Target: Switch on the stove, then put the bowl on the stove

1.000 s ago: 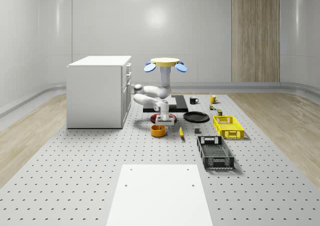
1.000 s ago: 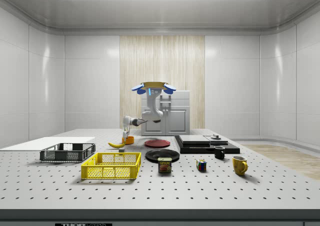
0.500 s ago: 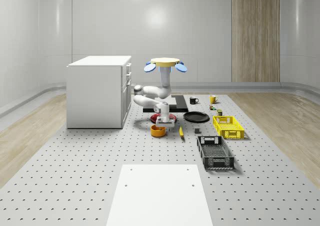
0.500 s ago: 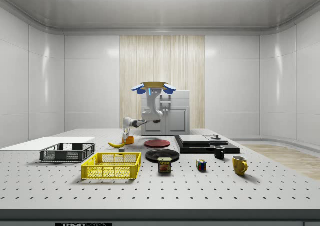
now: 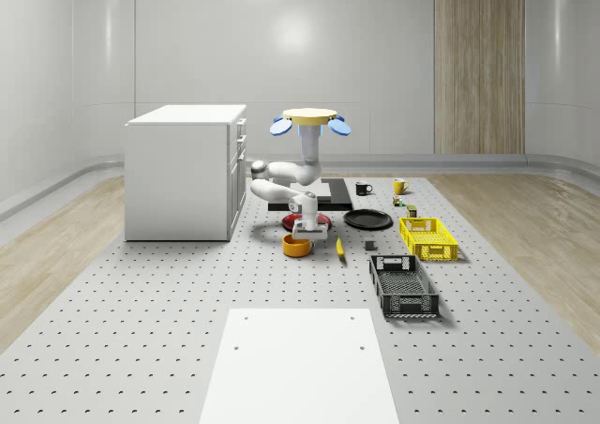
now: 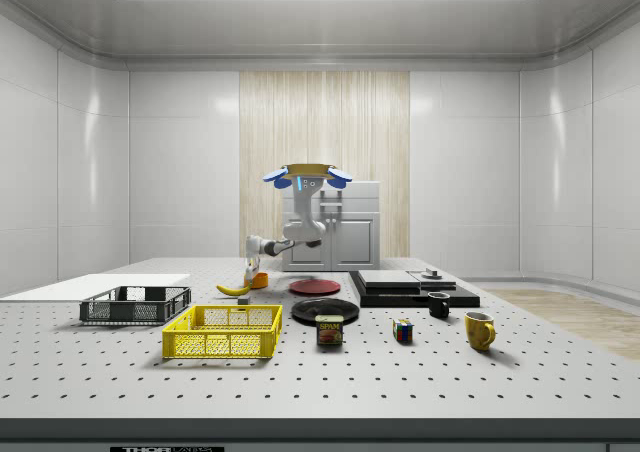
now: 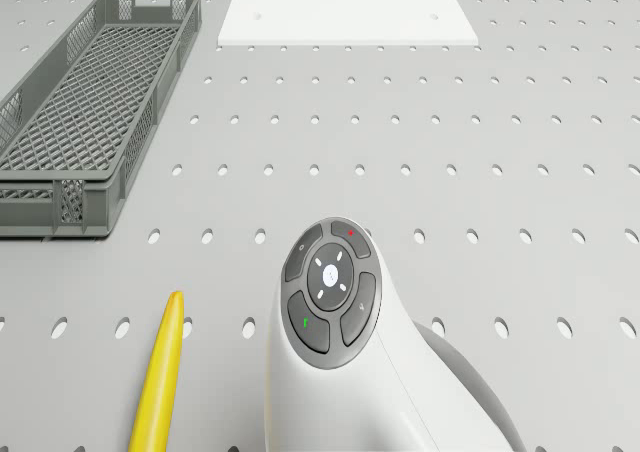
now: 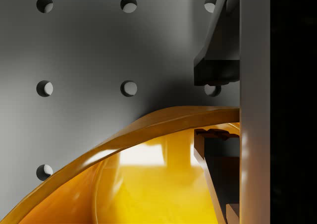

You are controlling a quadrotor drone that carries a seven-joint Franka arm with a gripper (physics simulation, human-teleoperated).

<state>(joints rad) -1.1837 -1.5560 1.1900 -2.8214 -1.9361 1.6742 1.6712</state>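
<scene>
Hovering in the air above the perforated table [image 5: 141,321], your drone [image 5: 310,117] hangs forward of the black stove [image 5: 330,192], with its white arm [image 5: 286,175] bent down and forward toward one orange bowl [image 5: 296,245]. You have one gripper [image 5: 307,227], which sits right at the bowl's rim, on the side facing the banana. From the wrist, one dark fingertip [image 8: 216,65] is outside the bowl's rim and another is inside it, so the rim runs between them. You cannot tell whether they are pressing on the rim yet.

The bowl stands upright on the table, in front of the stove and apart from it, with one red plate [image 5: 315,221] between them.

Counting the other things by their place from the stove:
- One white cabinet [image 5: 183,171] stands beside it, on the whole-scene view's left.
- One black plate [image 5: 367,219] lies just in front of it.
- One banana [image 5: 339,247] lies further forward, beside the bowl.
- Two crates, one yellow crate [image 5: 428,237] and one dark grey crate [image 5: 403,287], sit forward of it, on the whole-scene view's right.
- Two mugs, one black mug [image 5: 363,188] and one yellow mug [image 5: 398,186], stand beside it on that same side.
- One white sheet [image 5: 300,368] lies farthest forward from it.
</scene>
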